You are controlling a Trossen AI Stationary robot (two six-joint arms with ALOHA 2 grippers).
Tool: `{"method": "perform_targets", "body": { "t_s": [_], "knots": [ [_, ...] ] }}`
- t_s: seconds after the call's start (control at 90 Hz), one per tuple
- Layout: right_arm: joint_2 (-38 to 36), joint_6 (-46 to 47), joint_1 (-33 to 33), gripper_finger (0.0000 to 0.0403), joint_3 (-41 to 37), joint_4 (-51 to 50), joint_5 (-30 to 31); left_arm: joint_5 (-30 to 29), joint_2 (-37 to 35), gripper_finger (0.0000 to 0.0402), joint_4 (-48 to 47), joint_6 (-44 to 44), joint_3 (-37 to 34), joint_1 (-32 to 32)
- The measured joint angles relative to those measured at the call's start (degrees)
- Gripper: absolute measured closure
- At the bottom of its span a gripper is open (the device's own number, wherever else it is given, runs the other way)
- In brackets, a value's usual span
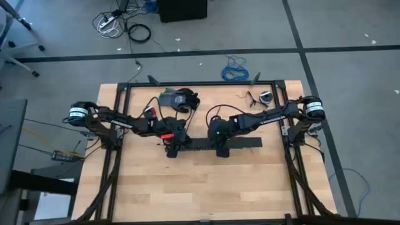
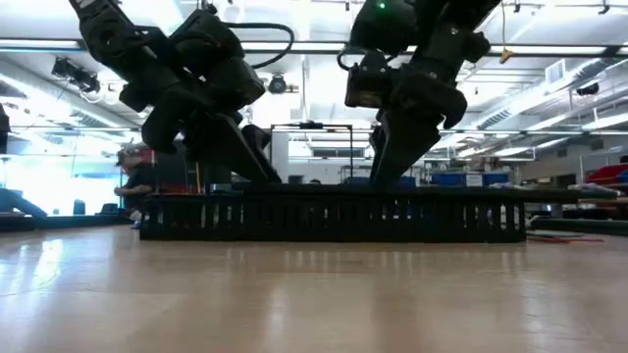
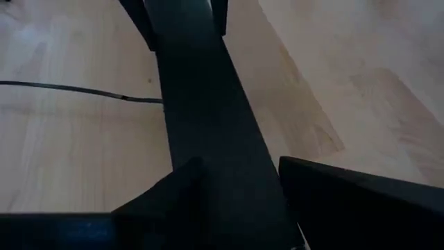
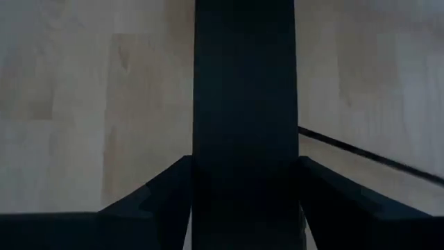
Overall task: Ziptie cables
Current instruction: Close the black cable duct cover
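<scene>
**Strip gripped at one end and the middle, cables not yet gathered**

Cables (image 3: 76, 89) down flat on the table (image 1: 187, 194): one thin dark wire running out sideways from the black strip (image 1: 212, 144), seen from the left wrist, and a similar line just beside the strip from the right wrist (colours and count impossible to make out, and no wire distinguishable from above). Not bundled, no tie visibly around them.

Left gripper (image 1: 170, 149) lowered onto one end of the strip, right gripper (image 1: 222, 149) onto its middle; each pair of fingers narrowed to the strip's width, pressing its two long edges, nothing else held.

Judged an early step: handling or placing the strip, ahead of collecting the wires. Next move likely needs one gripper freed for the loose wire, with a low, flat approach to something so thin.

Plenty of bare wood toward the near edge. Tighter at the rear, where clutter and the black frame rail (image 1: 200, 83) stand.
</scene>
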Motion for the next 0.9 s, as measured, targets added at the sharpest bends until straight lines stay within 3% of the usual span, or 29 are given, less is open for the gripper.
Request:
{"method": "perform_targets", "body": {
  "t_s": [0.9],
  "knots": [
    [0.02, -5.44, -1.05, 0.0177, 1.45, -2.15, -3.87, 4.24, -1.46, 0.0214, -0.32, -0.68, 0.00, 0.02]
  ]
}}
